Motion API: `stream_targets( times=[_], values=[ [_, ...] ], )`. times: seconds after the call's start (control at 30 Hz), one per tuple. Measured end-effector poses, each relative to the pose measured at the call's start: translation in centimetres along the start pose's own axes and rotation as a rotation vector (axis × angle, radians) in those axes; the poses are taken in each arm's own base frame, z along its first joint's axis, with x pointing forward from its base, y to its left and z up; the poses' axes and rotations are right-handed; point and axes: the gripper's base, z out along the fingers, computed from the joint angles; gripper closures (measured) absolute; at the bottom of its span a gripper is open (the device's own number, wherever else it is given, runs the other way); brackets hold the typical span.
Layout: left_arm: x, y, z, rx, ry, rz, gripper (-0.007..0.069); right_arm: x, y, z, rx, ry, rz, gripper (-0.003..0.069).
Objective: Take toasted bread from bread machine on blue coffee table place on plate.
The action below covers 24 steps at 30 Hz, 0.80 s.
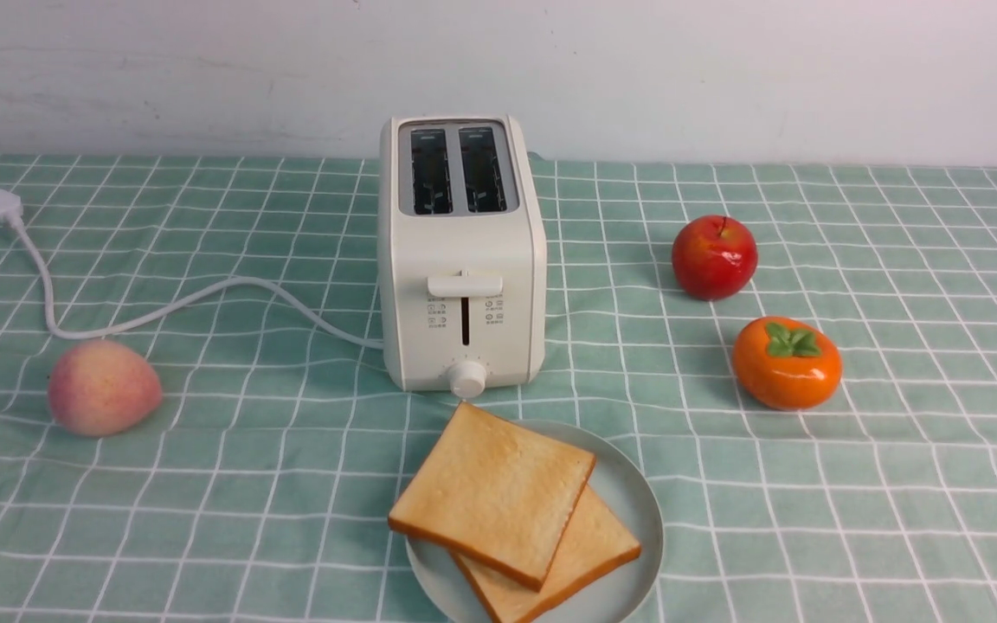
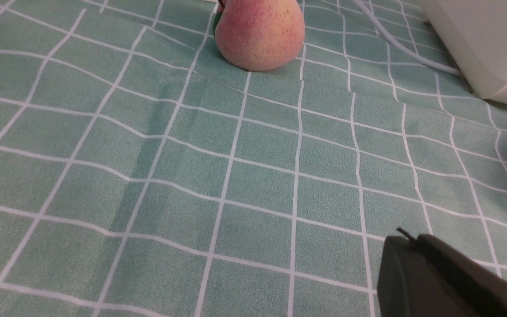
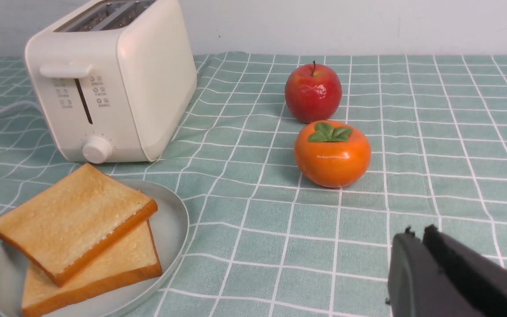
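2 square, porous toasted bread (image 1: 498,493) slices overlap on the smooth round plate (image 1: 637,510) before the glossy bread machine (image 1: 462,260) (labels unreadable). Left gripper (image 2: 405,246) and right gripper (image 3: 416,244) pinched together, empty.

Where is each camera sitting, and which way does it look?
Front view: between the arms, looking forward at the toaster, toast on the plate; no robot parts show.
Left wrist view: low over the cloth, facing the peach; shut left end effector shows.
Right wrist view: low, facing toaster, toast, apple, persimmon; shut right end effector shows.
Shared: front and left wrist both show the peach.
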Motion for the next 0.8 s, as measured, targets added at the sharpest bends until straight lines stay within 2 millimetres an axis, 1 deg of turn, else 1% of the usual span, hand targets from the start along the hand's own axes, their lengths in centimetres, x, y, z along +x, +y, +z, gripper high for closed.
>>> stream_targets(
  times=[0.2, 0.33, 0.43, 0.53, 0.6, 0.67, 0.7, 0.8],
  values=[
    [0.0, 0.0, 0.0, 0.000, 0.000, 0.000, 0.0624, 0.0, -0.1, 0.0, 0.012, -0.003, 0.004, 0.0621],
    [0.0, 0.0, 0.0, 0.000, -0.001, 0.000, 0.0622, 0.0, -0.7, -0.1, 0.126, -0.021, 0.023, 0.0612],
    [0.0, 0.0, 0.0, 0.000, -0.001, 0.000, 0.0619, 0.6, -1.1, -0.1, 0.196, -0.024, 0.035, 0.0606],
    [0.0, 0.0, 0.0, 0.000, 0.000, 0.000, 0.0615, 2.2, -1.5, 0.3, 0.241, -0.041, 0.031, 0.0604],
    [0.0, 0.0, 0.0, 0.000, 0.000, 0.000, 0.0612, 4.1, -1.8, 0.7, 0.254, -0.040, 0.032, 0.0602],
    [0.0, 0.0, 0.0, 0.000, 0.000, 0.000, 0.0610, 5.6, -1.9, 1.0, 0.255, 0.004, 0.036, 0.0600],
    [0.0, 0.0, 0.0, 0.000, 0.000, 0.000, 0.0609, 6.3, -1.9, 1.1, 0.253, 0.056, 0.027, 0.0599],
    [0.0, 0.0, 0.0, 0.001, -0.002, 0.000, 0.0607, 6.7, -1.9, 1.0, 0.251, 0.104, -0.003, 0.0594]
  ],
)
